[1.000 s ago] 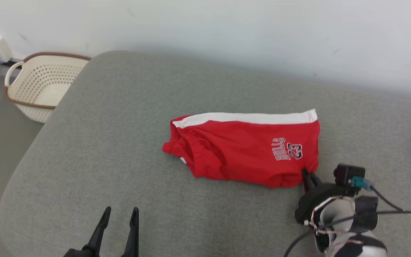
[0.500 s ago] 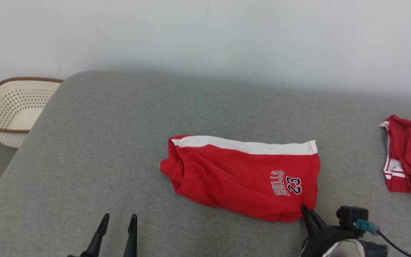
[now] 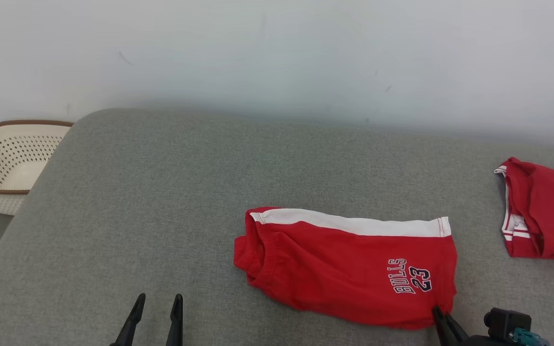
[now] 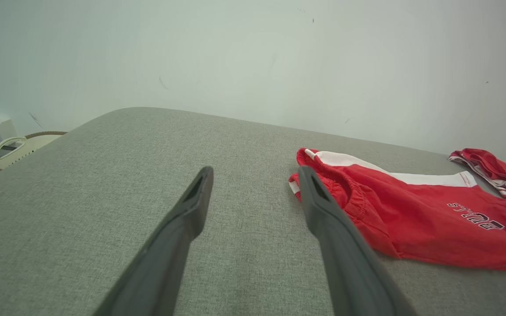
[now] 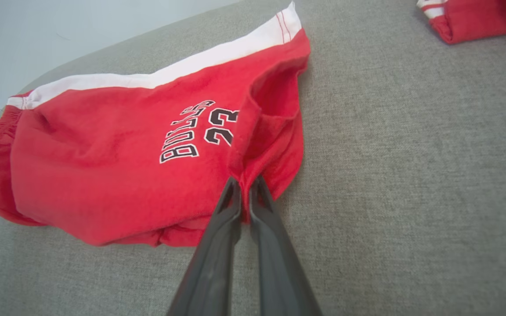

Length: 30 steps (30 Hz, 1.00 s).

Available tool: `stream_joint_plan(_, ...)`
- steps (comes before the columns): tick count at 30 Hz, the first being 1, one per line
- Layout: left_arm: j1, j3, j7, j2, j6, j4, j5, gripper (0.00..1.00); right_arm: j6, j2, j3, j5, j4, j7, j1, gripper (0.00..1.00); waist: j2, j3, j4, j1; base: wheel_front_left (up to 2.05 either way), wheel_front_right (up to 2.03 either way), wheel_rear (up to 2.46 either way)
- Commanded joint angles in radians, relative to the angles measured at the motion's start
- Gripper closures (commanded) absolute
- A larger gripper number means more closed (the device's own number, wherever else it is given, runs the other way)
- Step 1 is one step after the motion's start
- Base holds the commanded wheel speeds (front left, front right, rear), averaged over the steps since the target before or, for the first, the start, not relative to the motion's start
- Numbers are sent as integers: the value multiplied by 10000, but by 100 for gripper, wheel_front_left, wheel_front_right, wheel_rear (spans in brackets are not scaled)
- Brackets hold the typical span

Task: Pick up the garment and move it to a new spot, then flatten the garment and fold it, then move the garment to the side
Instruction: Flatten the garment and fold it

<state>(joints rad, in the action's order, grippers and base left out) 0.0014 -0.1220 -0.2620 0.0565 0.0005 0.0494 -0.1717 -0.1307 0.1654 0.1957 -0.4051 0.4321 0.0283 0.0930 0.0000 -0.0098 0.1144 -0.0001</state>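
Red shorts [image 3: 344, 274] pinched at lower right.
Far left, a basket [image 3: 3, 163]; left gripper [image 3: 159, 298] spread, empty, bottom left; shorts lie right of centre on the grey pad [image 3: 161, 192]; right gripper [image 3: 436, 312] clamps their hem; second garment [image 3: 541, 211] far right.

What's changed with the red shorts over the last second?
The right gripper, shut on the red shorts' near corner, has dragged them toward the robot's right, closer to the second red garment. The head camera shifted too. The left gripper stayed open and idle; the basket hasn't moved.
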Motion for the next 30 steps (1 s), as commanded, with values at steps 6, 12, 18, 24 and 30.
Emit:
stream_joint_plan(6,261,86,-42,41,-39,26,111,0,-1,-278,-447,458,-851,-473,-688,56,0,-64,-41,1,0,0,0)
stream_joint_plan(12,334,166,-42,45,28,-43,131,0,-1,-467,-892,1235,-1345,-351,-905,0,0,-114,-198,1,0,0,0)
stream_joint_plan(18,478,271,-42,57,102,-191,121,0,-1,-739,-1467,1934,-2149,244,-1098,0,0,-157,-492,1,0,0,0)
stream_joint_plan(24,562,351,-42,69,175,-364,160,0,-1,-946,-1717,2748,-3141,1034,-1379,0,0,-182,-869,1,0,0,0)
stream_joint_plan(30,609,349,-42,68,213,-469,216,0,-1,-1103,-2031,3007,-3838,1562,-1834,0,0,-225,-1174,1,0,0,0)
